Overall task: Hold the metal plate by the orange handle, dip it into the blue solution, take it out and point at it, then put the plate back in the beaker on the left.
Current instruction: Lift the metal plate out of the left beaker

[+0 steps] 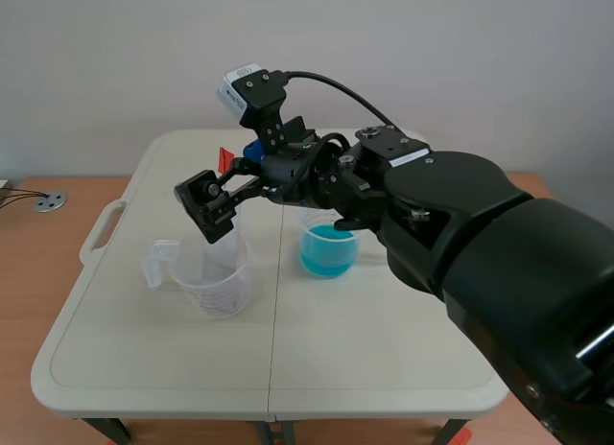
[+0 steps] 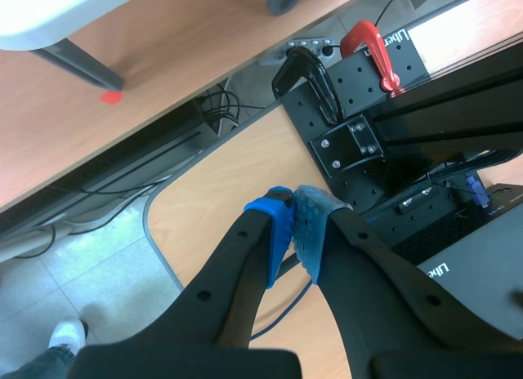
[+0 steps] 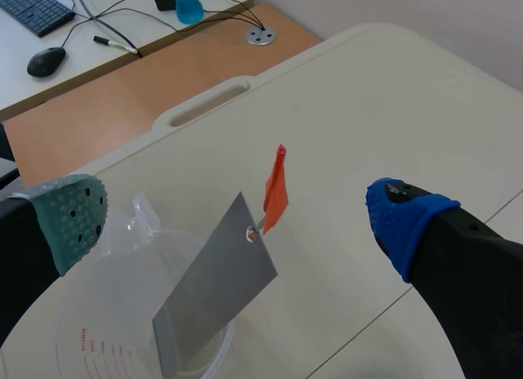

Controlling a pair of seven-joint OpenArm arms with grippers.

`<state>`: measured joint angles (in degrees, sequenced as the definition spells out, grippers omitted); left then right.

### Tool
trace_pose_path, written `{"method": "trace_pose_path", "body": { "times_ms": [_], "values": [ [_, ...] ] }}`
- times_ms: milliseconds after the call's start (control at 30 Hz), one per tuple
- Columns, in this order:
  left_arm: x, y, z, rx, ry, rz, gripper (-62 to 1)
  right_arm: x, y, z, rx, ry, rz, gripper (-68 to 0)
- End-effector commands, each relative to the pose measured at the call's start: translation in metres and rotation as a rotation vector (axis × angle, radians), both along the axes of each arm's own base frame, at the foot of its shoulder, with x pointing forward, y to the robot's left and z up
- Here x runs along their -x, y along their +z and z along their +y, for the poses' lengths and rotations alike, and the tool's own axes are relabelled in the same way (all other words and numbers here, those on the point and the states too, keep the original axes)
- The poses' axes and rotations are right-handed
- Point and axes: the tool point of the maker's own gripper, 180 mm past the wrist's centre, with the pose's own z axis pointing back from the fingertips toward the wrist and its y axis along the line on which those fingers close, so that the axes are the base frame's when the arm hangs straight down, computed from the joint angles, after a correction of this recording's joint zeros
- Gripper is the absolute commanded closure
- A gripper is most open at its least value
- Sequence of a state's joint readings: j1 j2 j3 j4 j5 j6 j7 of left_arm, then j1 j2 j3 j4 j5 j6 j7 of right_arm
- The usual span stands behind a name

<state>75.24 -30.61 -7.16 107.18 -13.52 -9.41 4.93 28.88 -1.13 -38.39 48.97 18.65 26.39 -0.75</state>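
Little writing can be read. In the left wrist view the white letters "Liber" (image 2: 401, 37) stand on a black perforated rig (image 2: 359, 109) ahead of the left gripper (image 2: 294, 195), and the word is cut off. A similar word just beside that gripper is cut off the same way. A red clamp (image 2: 372, 48) sits on the rig next to the first word. The red scale on the beaker (image 3: 106, 330) is too small to read, and so is the white label (image 1: 408, 157) on the right arm.

The right gripper (image 3: 237, 207) is spread wide, with a green pad (image 3: 73, 211) on one side and a blue pad (image 3: 404, 220) on the other. The orange handle (image 3: 275, 191) rises between the two pads and touches neither. The plate (image 3: 216, 285) hangs from it, tilted, with its lower end inside the beaker under the gripper. That view cuts off the beaker's near side. Far ahead of the gripper lie a keyboard (image 3: 33, 7) and a mouse (image 3: 45, 60).

Only the scene view shows the blue solution (image 1: 328, 251). Its beaker stands on the table (image 1: 384, 349) beside the right gripper (image 1: 228, 179), and the arm partly hides its rim. There the plate shows only dimly through the beaker (image 1: 216, 277) wall, while the handle (image 1: 226, 159) shows clearly between the fingers.

Only its own wrist view shows the left gripper. Its pads (image 2: 274, 232) are pressed together on nothing, above a wooden desk edge and the floor. A shoe (image 2: 65, 334) shows below, the leg above it cut off.
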Motion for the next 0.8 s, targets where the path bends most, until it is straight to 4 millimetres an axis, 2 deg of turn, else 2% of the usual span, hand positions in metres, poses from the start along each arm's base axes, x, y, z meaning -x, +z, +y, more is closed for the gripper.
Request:
{"method": "trace_pose_path", "body": {
  "times_ms": [0,167,300,467,633,767],
  "values": [
    [-0.0023,0.0033,-0.0031,0.015,0.006,-0.011,-1.3,-0.0054,0.0213,0.0077,-0.038,0.013,-0.044,-66.3],
    [-0.0023,0.0033,-0.0031,0.015,0.006,-0.011,-1.3,-0.0051,0.0213,0.0079,-0.039,0.014,-0.045,-65.3],
    [-0.0023,0.0033,-0.0031,0.015,0.006,-0.011,-1.3,-0.0048,0.0209,0.0080,-0.039,0.015,-0.044,-54.4],
    [-0.0019,0.0029,-0.0029,0.014,0.006,-0.009,-1.3,-0.0048,0.0209,0.0080,-0.039,0.015,-0.044,-45.3],
    [-0.0019,0.0029,-0.0029,0.014,0.006,-0.009,-1.3,-0.0050,0.0210,0.0078,-0.038,0.014,-0.044,-32.7],
    [-0.0019,0.0030,-0.0029,0.014,0.006,-0.009,-1.2,-0.0050,0.0210,0.0078,-0.039,0.014,-0.044,-26.2]
  ]
}}
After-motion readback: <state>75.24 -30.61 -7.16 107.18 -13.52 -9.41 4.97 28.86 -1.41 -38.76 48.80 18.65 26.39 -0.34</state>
